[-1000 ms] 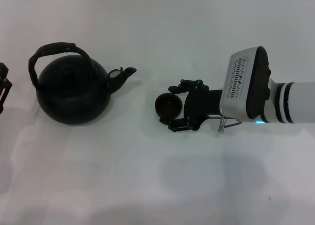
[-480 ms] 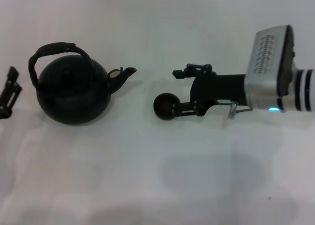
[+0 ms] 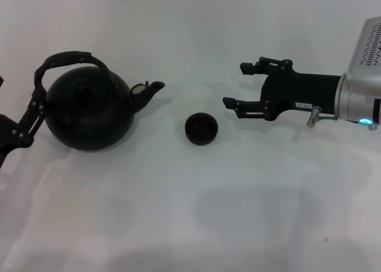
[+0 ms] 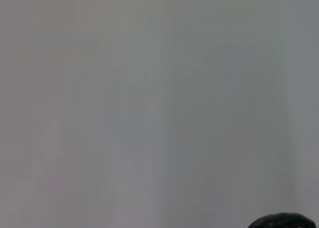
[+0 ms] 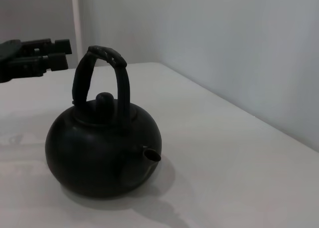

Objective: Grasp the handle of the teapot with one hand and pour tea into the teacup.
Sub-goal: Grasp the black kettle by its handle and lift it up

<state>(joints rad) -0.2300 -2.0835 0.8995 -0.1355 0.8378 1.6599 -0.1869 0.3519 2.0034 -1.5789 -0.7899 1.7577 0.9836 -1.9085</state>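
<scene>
The matte-black teapot (image 3: 89,110) stands on the white table at the left, spout (image 3: 149,90) pointing right. Its arched handle (image 3: 65,59) rises over the top. The small dark teacup (image 3: 201,129) stands upright, alone, to the right of the spout. My right gripper (image 3: 236,84) is open and empty, right of and a little behind the cup, apart from it. My left gripper (image 3: 37,102) is at the teapot's left side, close to the handle's left end. The right wrist view shows the teapot (image 5: 102,150), its handle (image 5: 102,58) and the left gripper (image 5: 35,58) behind it.
The white table (image 3: 190,212) spreads in front of the pot and cup. A pale wall (image 5: 239,48) stands behind the table's far edge. The left wrist view shows only a grey surface and a dark rounded edge (image 4: 281,221) at its border.
My right gripper has let go of the teacup and drawn back to the right; the cup now stands alone. My left gripper has moved in from the left to the teapot's side.
</scene>
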